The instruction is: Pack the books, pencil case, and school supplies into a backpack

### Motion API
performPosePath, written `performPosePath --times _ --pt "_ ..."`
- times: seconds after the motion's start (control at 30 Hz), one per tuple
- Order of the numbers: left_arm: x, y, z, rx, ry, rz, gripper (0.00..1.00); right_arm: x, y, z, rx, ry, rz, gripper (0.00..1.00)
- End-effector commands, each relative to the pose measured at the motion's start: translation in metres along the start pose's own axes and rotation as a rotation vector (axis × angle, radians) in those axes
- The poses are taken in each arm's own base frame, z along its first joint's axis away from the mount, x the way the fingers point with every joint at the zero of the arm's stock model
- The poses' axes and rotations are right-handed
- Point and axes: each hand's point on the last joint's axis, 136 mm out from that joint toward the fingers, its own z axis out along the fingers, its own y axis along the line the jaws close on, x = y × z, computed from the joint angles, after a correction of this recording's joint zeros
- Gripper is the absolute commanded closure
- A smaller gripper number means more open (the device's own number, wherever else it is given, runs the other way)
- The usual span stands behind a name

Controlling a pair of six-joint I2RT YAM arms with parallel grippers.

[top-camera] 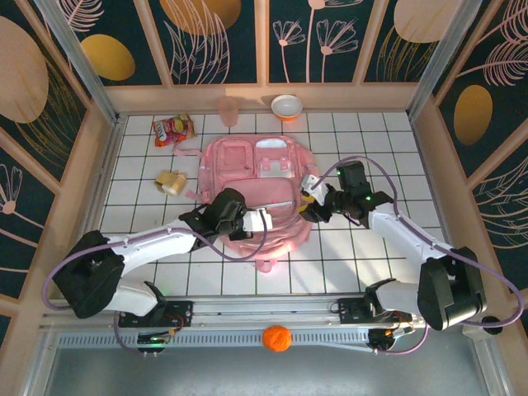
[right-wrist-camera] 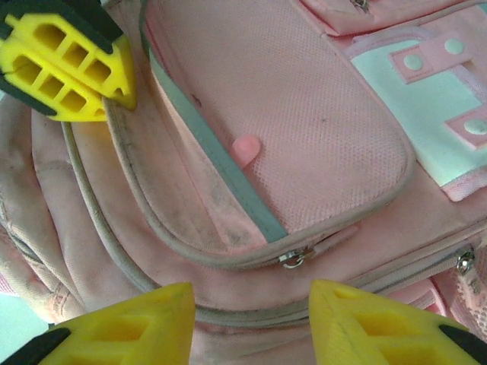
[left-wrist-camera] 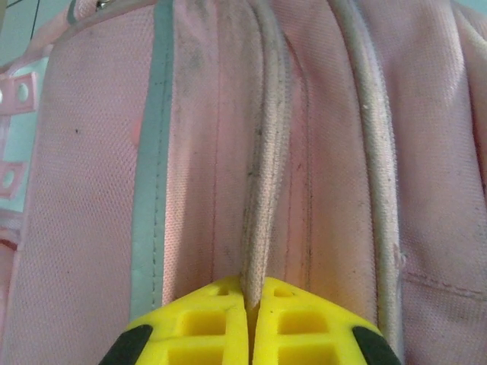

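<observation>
On the white-tiled table the pink backpack lies flat. Around its middle the left claw is clenched on a piping ridge. The right claw is released, with the zipper pull just ahead between its fingers.

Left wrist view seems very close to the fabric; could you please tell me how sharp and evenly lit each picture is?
Left wrist: the backpack weave is crisp, the left gripper slightly softer at the frame's edge. Right wrist: the zipper pull glints, the right gripper fingers look blurred. Top external: even light, with glare on the table tiles.
</observation>
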Motion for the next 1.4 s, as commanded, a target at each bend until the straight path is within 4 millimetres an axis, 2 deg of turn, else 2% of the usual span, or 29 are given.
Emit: performPosePath --times 0.0,0.13,0.3,0.4,0.57,0.77,1.0,1.37 --pt "-0.025 0.020 -0.023 -0.044 -0.166 -0.126 1.00 0.003 -0.004 -0.004 0.016 -0.011 -0.024 0.55" --pt "-0.036 0.019 -0.045 -0.045 -0.331 -0.232 1.00 0.005 -0.013 0.000 -0.006 0.005 -0.028 0.55" --pt "-0.037 0.015 -0.056 -0.042 -0.398 -0.274 1.00 -0.004 -0.018 0.010 -0.060 -0.004 -0.062 0.54" --pt "-0.035 0.018 -0.059 -0.059 -0.405 -0.277 1.00 -0.006 -0.015 0.019 -0.114 -0.001 -0.088 0.55" --pt "-0.036 0.017 -0.059 -0.054 -0.405 -0.263 1.00 0.004 -0.007 0.038 -0.187 0.053 -0.128 0.54" --pt "-0.038 0.018 -0.060 -0.055 -0.409 -0.256 1.00 0.005 0.000 0.050 -0.264 0.059 -0.147 0.55" --pt "-0.038 0.020 -0.056 -0.056 -0.406 -0.257 1.00 -0.002 0.029 0.048 -0.372 0.031 -0.128 0.65" --pt "-0.035 0.024 -0.053 -0.074 -0.384 -0.266 1.00 -0.012 0.036 0.029 -0.399 0.001 -0.041 0.83"
